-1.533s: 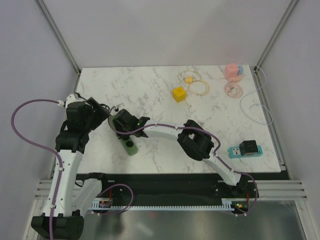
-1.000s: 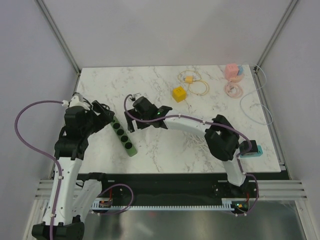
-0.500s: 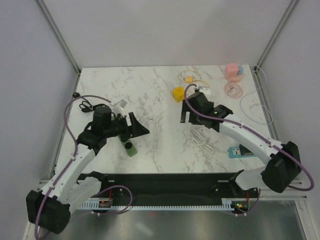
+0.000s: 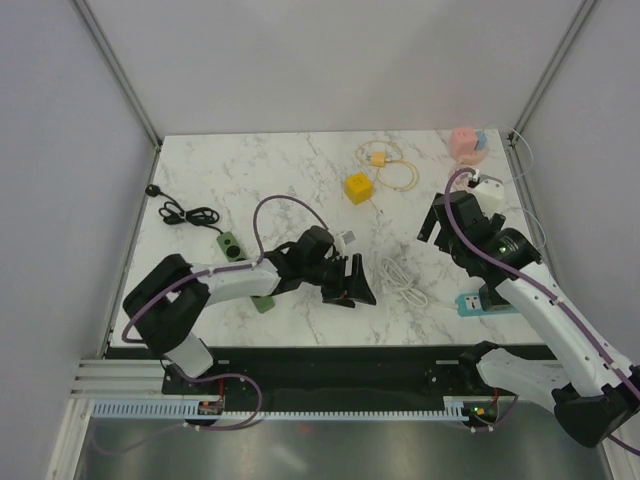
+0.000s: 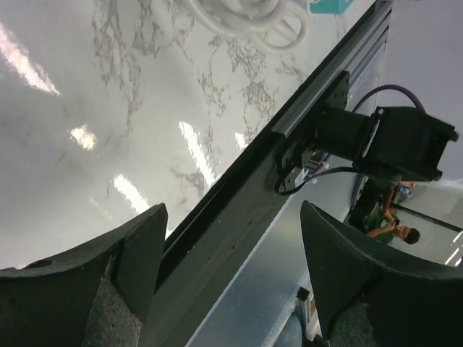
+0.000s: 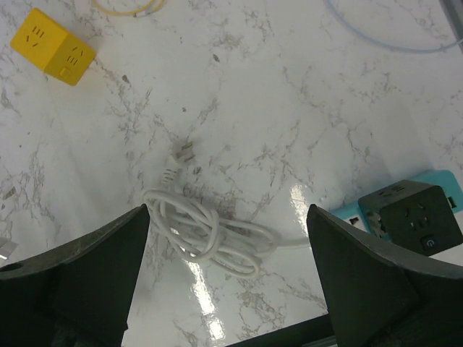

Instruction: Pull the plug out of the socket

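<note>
unplugged and lying loose

on the marble worktop [image 4: 300,170], the left fingers [image 5: 79,289] and right fingers [image 6: 72,275] stand apart, holding nothing. the coiled white cable [image 6: 210,231] lies near the teal socket [image 4: 468,303], its plug [image 6: 177,155] apart from it.

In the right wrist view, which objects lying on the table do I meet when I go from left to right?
yellow cube socket → coiled white cable → black cube adapter

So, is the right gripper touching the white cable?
Apart. The top view shows bare table between the right gripper and the coiled white cable; its jaws stand open.
</note>
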Controlling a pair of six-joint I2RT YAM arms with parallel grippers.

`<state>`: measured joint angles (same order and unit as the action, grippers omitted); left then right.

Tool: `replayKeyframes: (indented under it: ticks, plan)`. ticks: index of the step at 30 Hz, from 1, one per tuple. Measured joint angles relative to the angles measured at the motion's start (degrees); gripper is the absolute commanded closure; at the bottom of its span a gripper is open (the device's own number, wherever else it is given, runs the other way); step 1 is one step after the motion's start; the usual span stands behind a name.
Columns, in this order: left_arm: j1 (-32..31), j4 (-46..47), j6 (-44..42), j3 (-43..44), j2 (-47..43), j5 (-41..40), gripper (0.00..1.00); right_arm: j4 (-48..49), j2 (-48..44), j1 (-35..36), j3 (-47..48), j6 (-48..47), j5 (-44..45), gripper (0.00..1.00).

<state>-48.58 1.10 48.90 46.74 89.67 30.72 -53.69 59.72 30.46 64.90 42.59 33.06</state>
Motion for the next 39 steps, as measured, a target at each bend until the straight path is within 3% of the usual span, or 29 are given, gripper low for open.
replayKeyframes:
  ticks: [12,16,19,22,23,24,26,28,32,39]
  plan:
    - [-3.0,5.9,11.3,13.7,19.2,-5.8,0.13,0.1,1.1,-2.5,0.0,-6.1,-2.2,0.02]
    - [-3.0,5.7,14.1,16.3,23.0,-8.1,0.17,0.9,1.1,-2.5,-1.0,-7.4,-2.8,0.02]
    - [-3.0,5.8,15.2,19.1,25.2,-8.7,0.25,1.5,1.1,-2.5,-1.3,-8.2,-3.1,0.02]
    - [-3.1,5.8,16.1,21.0,27.2,-9.2,0.41,2.2,1.2,-2.5,-1.4,-8.8,-3.3,0.02]
    - [-3.0,5.7,16.3,21.4,27.7,-9.5,0.48,2.4,1.3,-2.5,-1.4,-9.0,-3.5,0.02]
    - [-3.0,5.4,16.3,21.6,27.9,-10.1,0.63,2.6,1.3,-2.5,-1.5,-9.2,-3.7,0.02]
    - [-3.0,4.2,16.3,21.6,27.9,-11.3,0.82,2.8,1.3,-2.5,-1.8,-9.7,-4.2,0.02]
    - [-3.0,3.6,16.2,21.6,27.8,-12.2,0.98,3.1,1.3,-2.5,-2.1,-10.1,-4.9,0.02]
    - [-2.6,1.7,15.0,20.0,25.3,-14.8,0.98,3.4,1.6,-2.5,-2.7,-12.5,-8.3,0.02]
    - [5.4,-0.9,12.6,5.8,12.3,-17.7,0.98,6.8,2.0,-2.5,-4.6,-17.3,-18.8,0.02]
